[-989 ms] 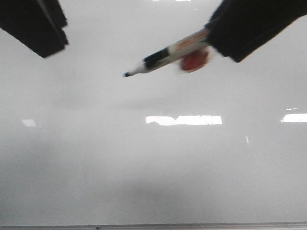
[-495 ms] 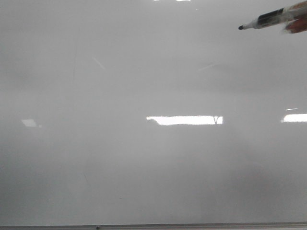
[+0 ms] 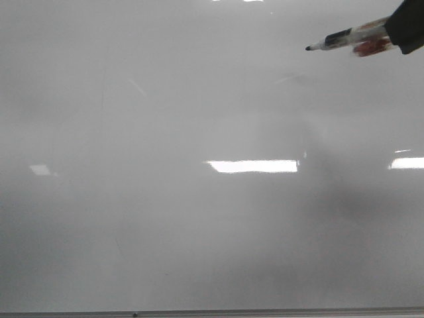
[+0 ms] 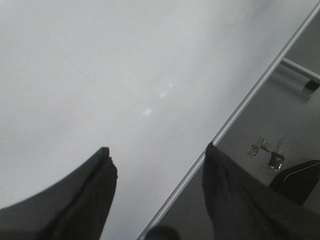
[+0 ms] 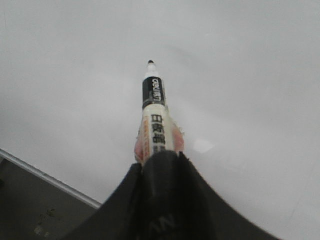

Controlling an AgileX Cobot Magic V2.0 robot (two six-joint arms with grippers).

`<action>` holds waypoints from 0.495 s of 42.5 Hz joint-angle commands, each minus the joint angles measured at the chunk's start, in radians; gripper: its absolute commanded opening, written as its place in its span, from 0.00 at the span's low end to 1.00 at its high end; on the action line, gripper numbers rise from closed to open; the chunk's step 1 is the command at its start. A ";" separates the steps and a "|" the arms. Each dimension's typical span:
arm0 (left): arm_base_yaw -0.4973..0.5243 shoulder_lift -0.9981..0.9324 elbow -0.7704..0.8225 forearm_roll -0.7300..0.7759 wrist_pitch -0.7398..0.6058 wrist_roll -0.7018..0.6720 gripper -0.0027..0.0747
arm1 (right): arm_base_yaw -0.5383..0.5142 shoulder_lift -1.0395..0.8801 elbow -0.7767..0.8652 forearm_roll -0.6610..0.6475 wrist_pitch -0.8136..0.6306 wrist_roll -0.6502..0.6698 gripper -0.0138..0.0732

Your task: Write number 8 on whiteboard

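Observation:
The whiteboard fills the front view, pale grey and glossy. No number 8 shows on it, only faint grey scratch marks. My right gripper enters at the top right, shut on a white marker with a black band and black tip pointing left, held above the board. In the right wrist view the marker sticks out from the closed gripper over the board. My left gripper is open and empty over the board's edge; it is out of the front view.
Bright rectangular light reflections lie on the board. A thin grey bottom edge runs along the front. Beyond the board's edge the left wrist view shows a dark grey surface with small scraps.
The left arm left the front view. The right gripper with the marker swung from the board's upper middle to the top right, then came back a little left and down.

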 commanded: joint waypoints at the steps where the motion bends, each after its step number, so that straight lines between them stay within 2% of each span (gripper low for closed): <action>1: 0.004 -0.013 -0.026 -0.028 -0.061 -0.011 0.54 | -0.007 0.027 -0.082 0.018 -0.084 -0.018 0.08; 21: 0.004 -0.013 -0.026 -0.028 -0.061 -0.011 0.54 | -0.007 0.201 -0.211 0.007 -0.153 -0.019 0.08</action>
